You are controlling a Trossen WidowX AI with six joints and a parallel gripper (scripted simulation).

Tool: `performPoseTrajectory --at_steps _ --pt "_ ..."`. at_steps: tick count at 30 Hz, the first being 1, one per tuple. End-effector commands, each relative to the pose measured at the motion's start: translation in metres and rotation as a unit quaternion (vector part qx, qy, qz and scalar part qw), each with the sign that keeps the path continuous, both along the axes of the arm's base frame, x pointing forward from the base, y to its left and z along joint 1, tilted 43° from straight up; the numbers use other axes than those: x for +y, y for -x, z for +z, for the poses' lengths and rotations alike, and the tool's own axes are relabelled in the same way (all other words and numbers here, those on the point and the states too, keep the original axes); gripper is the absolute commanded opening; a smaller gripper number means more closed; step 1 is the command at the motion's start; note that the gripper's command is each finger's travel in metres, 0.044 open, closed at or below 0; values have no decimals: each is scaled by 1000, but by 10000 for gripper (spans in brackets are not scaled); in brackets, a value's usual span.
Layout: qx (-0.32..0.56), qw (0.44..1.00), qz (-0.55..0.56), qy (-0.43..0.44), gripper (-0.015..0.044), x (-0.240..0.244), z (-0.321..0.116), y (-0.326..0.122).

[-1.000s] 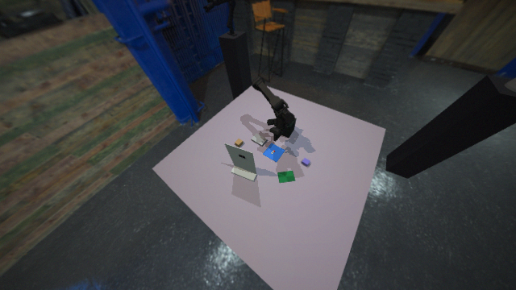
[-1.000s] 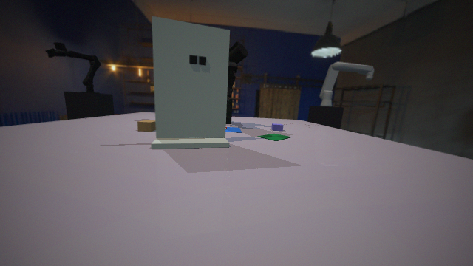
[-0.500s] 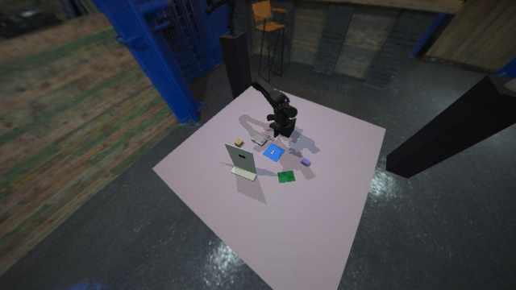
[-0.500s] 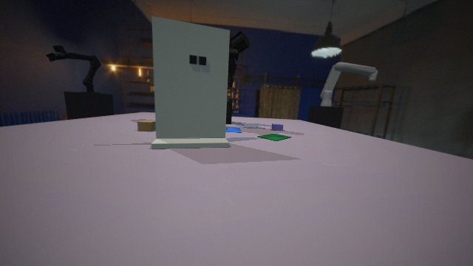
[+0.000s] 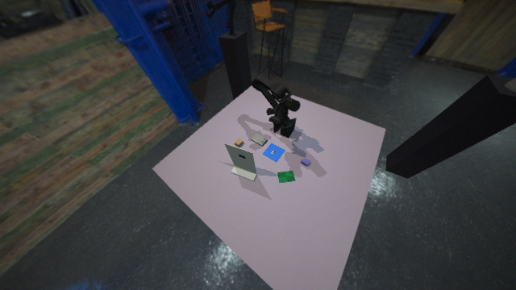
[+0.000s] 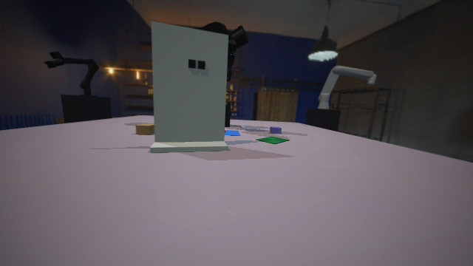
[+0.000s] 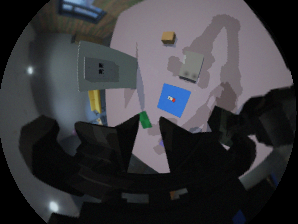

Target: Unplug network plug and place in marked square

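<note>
The plug (image 5: pixel 273 151) (image 7: pixel 171 99), a small white and red piece, lies on the blue square (image 5: pixel 279 155) (image 7: pixel 181 110) (image 6: pixel 233 133) on the table. The pale upright panel (image 5: pixel 248 166) (image 6: pixel 185 103) (image 7: pixel 128 67) stands apart from it, and its dark socket openings (image 7: pixel 101 68) show no plug in them. My gripper (image 7: pixel 149 117) (image 5: pixel 281 130) is partly open, with nothing between its fingertips. It hangs above the table, clear of the plug and the panel. In the exterior view the panel hides part of the arm.
A green square (image 5: pixel 286 176) (image 6: pixel 273 140) (image 7: pixel 145 120), an orange block (image 5: pixel 239 142) (image 6: pixel 145 129) (image 7: pixel 168 37), a grey box (image 5: pixel 259 139) (image 7: pixel 192 66) and a purple block (image 5: pixel 305 162) (image 6: pixel 276 130) are on the table around the blue square.
</note>
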State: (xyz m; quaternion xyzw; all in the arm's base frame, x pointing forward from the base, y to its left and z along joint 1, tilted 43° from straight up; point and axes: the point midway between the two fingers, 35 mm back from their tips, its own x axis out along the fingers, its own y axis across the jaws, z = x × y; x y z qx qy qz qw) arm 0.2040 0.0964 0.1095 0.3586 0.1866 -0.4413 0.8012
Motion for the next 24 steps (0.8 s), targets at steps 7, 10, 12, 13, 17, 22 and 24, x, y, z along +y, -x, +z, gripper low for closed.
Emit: performPoseTrajectory --at_steps 7,10,12,13,17,22,24 --pt "-1 1000 -2 -1 261 9 9 1" --pt "-1 1000 -2 -1 340 9 9 1" --pt "-1 1000 -2 -1 392 9 9 1" --pt "-1 1000 -2 -1 419 9 9 1" --pt "-1 1000 -2 -1 440 9 9 1" --pt "-1 1000 -2 -1 440 9 9 1" --pt "-1 1000 -2 -1 440 9 9 1"
